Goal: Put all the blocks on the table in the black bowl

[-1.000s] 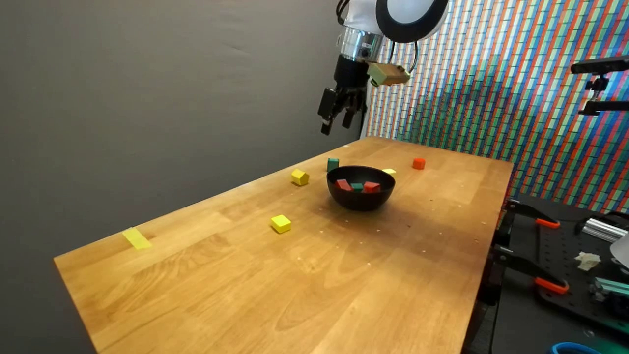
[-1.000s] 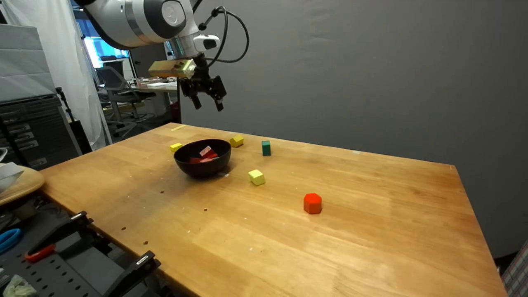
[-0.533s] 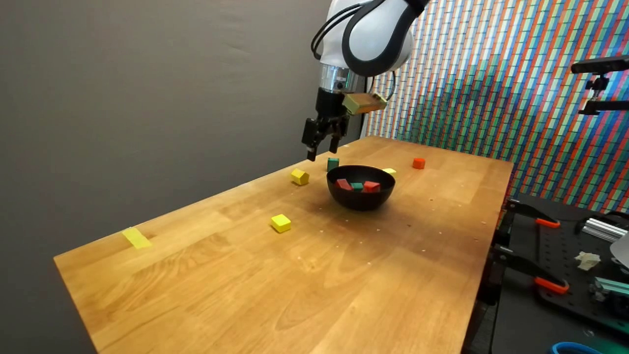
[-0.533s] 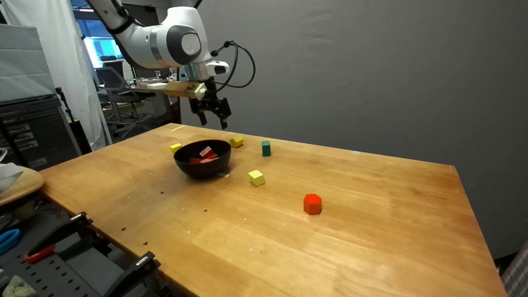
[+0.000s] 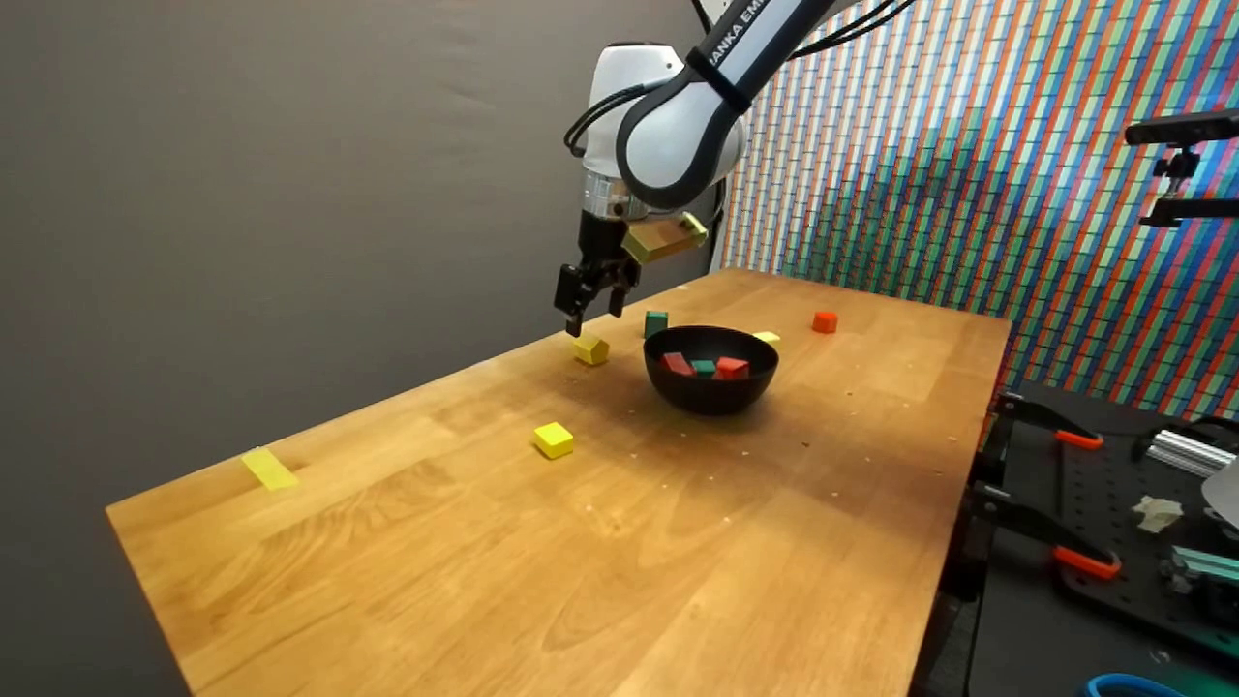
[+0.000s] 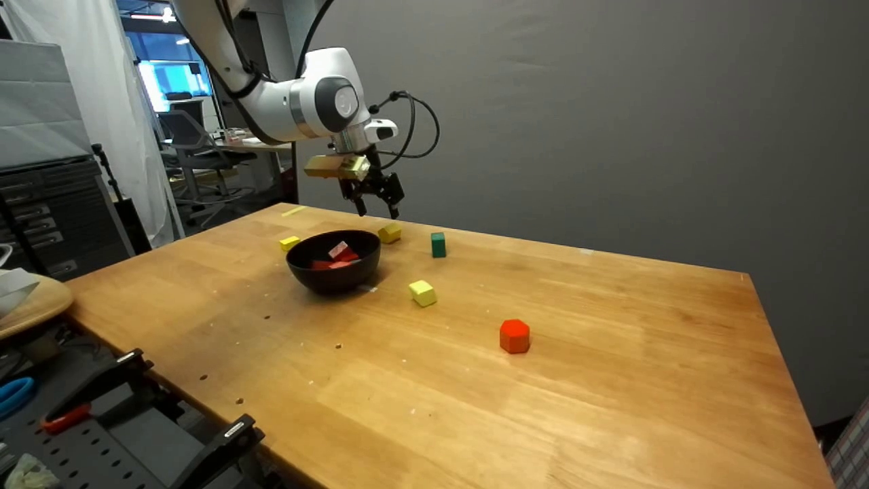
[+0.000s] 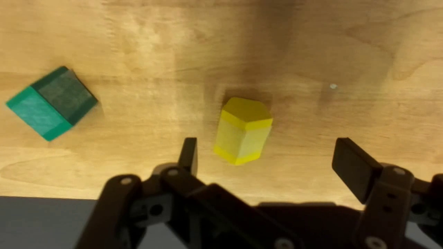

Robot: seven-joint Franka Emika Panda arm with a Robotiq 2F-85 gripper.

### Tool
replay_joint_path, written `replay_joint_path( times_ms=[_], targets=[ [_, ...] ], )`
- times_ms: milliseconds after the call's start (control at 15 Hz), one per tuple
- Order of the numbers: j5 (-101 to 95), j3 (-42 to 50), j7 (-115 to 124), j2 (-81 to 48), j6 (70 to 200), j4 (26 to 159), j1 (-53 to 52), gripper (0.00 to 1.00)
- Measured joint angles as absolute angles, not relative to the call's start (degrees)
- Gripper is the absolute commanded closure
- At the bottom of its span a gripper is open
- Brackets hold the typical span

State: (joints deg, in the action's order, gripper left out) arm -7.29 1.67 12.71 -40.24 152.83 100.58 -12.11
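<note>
Clearly, the black bowl (image 5: 711, 395) holds red blocks (image 5: 733, 368) and a green block (image 5: 703, 369).

The Franka Emika Panda arm (image 5: 711, 97) extends over the bench (image 5: 542, 581), its forearm (image 6: 214, 44) sloping down and its wrist (image 6: 333, 98) bent so that the Robotiq gripper (image 5: 595, 319) points down, nearly vertical. In both exterior views the gripper hangs raised near a long edge (image 6: 543, 246), between the corners. In the wrist view its two black fingers (image 7: 387, 197) stand wide apart, their pads (image 7: 353, 168) facing each other.
</note>
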Motion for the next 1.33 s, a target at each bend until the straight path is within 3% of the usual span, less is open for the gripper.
replay_joint_path(
  times_ms=[267, 800, 933, 1000, 1133, 1333],
  targets=[
    [-8.69, 4.52, 14.25, -45.15, 151.89, 93.10, -15.44, 0.00],
    [-8.92, 8.20, 22.12, -50.90, 135.40, 81.25, -18.37, 0.01],
    [-8.92, 8.20, 23.59, -52.06, 132.62, 79.26, -18.34, 0.10],
    [-8.87, 8.20, 24.30, -52.60, 131.55, 78.49, -18.29, 0.30],
    [-8.36, 8.01, 25.39, -53.58, 130.05, 77.45, -17.96, 0.34],
    [-6.93, 7.31, 26.08, -54.82, 129.75, 76.70, -16.82, 0.58]
  ],
)
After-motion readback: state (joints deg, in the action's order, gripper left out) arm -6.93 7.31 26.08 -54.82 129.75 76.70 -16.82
